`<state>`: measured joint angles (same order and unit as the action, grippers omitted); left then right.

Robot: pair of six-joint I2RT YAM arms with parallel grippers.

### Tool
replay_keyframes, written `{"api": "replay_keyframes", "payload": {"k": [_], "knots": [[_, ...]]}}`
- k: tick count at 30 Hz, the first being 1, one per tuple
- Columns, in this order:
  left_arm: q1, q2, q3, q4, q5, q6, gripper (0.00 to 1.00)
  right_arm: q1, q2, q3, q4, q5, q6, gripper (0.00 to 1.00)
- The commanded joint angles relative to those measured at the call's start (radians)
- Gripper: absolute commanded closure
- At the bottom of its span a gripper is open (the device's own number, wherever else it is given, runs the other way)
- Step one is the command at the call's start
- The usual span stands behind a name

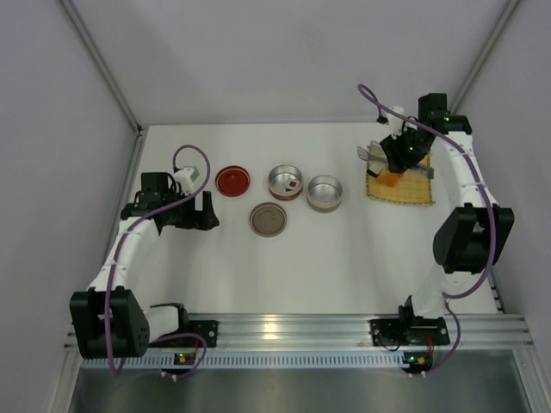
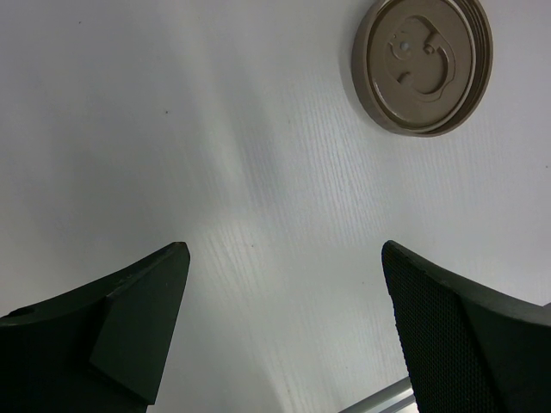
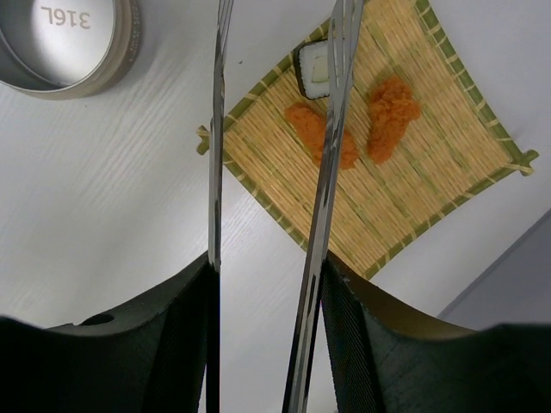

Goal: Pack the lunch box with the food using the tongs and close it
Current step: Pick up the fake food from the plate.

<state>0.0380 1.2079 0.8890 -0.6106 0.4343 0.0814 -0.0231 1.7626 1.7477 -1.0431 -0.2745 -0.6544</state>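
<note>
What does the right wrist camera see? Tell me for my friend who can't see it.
The right gripper holds silver tongs pointing over a yellow woven mat. On the mat lie two orange pieces and one white-and-dark roll. A steel tin sits nearby.

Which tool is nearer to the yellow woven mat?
Right. The right tool, holding the tongs, is above the mat; the left tool is far to its left, near the brown lid.

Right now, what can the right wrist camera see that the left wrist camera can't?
Only right wrist: the tongs clamped in the right gripper, the mat with two orange pieces and a roll, a silver tin. Only left wrist: a brown lid and the open, empty left gripper. Both: the white table.
</note>
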Motion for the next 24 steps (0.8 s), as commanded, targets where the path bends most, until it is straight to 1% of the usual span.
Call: {"api": "replay_keyframes", "payload": {"k": [1, 10, 17, 24], "knots": [[0.007, -0.001, 0.031, -0.011, 0.038, 0.018, 0.02, -0.031, -0.011, 0.030, -0.023, -0.019, -0.131, 0.52], [0.007, 0.012, 0.039, -0.018, 0.055, 0.029, 0.02, -0.066, 0.060, 0.056, -0.069, -0.012, -0.252, 0.46], [0.007, 0.019, 0.041, -0.018, 0.055, 0.027, 0.02, -0.089, 0.135, 0.113, -0.071, 0.012, -0.283, 0.43], [0.007, 0.031, 0.041, -0.015, 0.044, 0.026, 0.02, -0.097, 0.195, 0.157, -0.081, 0.020, -0.315, 0.43]]}}
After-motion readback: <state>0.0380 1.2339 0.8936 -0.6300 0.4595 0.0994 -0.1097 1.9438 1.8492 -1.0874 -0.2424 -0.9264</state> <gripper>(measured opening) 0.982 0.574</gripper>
